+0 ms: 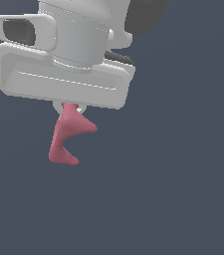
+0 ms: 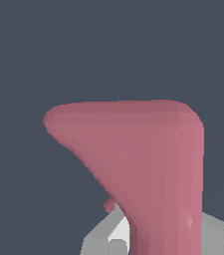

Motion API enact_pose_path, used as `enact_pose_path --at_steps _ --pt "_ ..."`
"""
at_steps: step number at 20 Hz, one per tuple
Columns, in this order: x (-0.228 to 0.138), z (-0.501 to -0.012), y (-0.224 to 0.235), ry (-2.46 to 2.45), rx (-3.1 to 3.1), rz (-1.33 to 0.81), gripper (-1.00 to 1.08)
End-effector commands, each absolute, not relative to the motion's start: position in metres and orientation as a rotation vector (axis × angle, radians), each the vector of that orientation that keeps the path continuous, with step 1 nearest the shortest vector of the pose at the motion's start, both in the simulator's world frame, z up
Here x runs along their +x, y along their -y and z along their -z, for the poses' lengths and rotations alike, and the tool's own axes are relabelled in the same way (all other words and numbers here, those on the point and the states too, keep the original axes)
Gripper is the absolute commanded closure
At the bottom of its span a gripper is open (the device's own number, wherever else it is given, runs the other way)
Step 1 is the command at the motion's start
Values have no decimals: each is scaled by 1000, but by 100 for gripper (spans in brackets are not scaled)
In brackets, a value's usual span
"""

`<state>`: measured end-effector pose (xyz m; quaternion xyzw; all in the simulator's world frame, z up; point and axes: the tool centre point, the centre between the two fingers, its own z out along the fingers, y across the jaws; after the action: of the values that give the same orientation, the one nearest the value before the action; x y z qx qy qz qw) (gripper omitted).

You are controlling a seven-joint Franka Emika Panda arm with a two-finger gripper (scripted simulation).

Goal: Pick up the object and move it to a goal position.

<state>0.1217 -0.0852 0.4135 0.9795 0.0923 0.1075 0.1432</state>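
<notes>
The object [image 1: 67, 134] is a small pinkish-red solid with pointed prongs. It hangs below the white hand of the arm in the exterior view, its upper end tucked up between the fingers. My gripper [image 1: 71, 106] is shut on it; the hand's body hides most of the fingers. In the wrist view the object [image 2: 148, 159] fills the middle of the picture, and grey fingertips [image 2: 103, 239] show on either side of its narrow end. Nothing touches the object from below.
A flat dark blue-grey background [image 1: 183, 189] lies behind everything in both views. No other objects, edges or goal marker show.
</notes>
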Motion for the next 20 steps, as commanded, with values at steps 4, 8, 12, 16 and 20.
enact_pose_path --at_steps 4,8,12,16,20 --pt "125 -458 84 -116 2792 -342 108" --pt "126 -482 83 -42 2773 -357 108" --pt "127 -497 82 5 2759 -366 108" --pt "127 -505 82 32 2751 -371 108" --pt "128 -509 82 44 2748 -373 108"
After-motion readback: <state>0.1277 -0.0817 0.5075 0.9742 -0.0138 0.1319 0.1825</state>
